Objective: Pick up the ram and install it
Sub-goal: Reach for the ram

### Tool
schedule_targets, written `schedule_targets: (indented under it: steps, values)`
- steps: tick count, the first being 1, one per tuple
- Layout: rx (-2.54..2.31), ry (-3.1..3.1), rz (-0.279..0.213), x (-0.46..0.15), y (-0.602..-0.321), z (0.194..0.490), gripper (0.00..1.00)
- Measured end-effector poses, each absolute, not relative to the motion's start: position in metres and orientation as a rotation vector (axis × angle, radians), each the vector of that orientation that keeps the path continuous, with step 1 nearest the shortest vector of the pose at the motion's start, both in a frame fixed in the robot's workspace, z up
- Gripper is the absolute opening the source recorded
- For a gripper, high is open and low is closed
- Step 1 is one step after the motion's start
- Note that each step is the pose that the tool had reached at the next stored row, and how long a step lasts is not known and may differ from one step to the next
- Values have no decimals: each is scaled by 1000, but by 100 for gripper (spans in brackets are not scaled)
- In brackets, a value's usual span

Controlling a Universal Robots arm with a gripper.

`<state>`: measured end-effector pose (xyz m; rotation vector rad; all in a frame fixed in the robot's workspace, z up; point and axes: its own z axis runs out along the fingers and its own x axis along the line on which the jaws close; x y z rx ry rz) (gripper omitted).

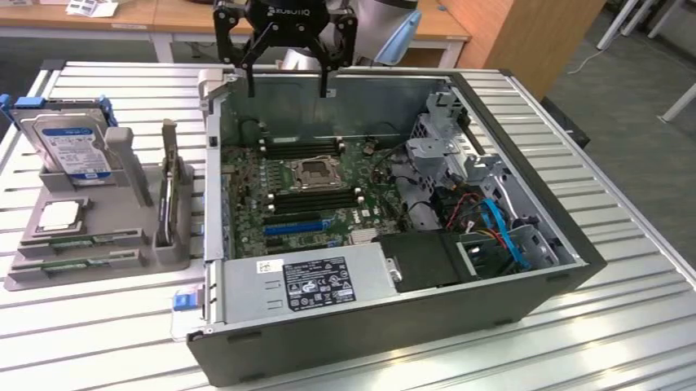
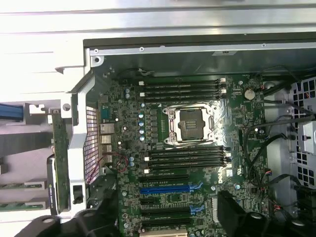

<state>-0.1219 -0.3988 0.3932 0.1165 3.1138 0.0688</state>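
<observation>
Two ram sticks (image 1: 87,239) lie flat in the front slots of a grey holder (image 1: 33,275) at the exterior view's left, beside the open computer case (image 1: 381,334). The wrist view catches their green ends (image 2: 22,185). My gripper (image 1: 287,91) hangs over the far edge of the case, above the motherboard (image 1: 359,213), open and holding nothing. Its dark fingers (image 2: 103,197) frame the board in the wrist view, gripper (image 2: 168,217). Black memory slots (image 1: 315,199) (image 2: 187,158) lie on either side of the CPU socket (image 1: 315,171) (image 2: 190,123).
The holder also carries a hard drive (image 1: 71,147), a square silver CPU (image 1: 60,214) and an upright card (image 1: 169,195). A power supply (image 1: 310,285) fills the case's near end. A drive cage and cables (image 1: 490,220) crowd the exterior view's right side.
</observation>
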Motion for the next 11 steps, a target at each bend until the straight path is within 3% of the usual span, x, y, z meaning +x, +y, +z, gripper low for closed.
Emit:
schedule_targets:
  steps: [8,11]
  values:
    - [117,3114,69,-122,-399,393,56]
    - [117,3114,69,-123,-399,393,50]
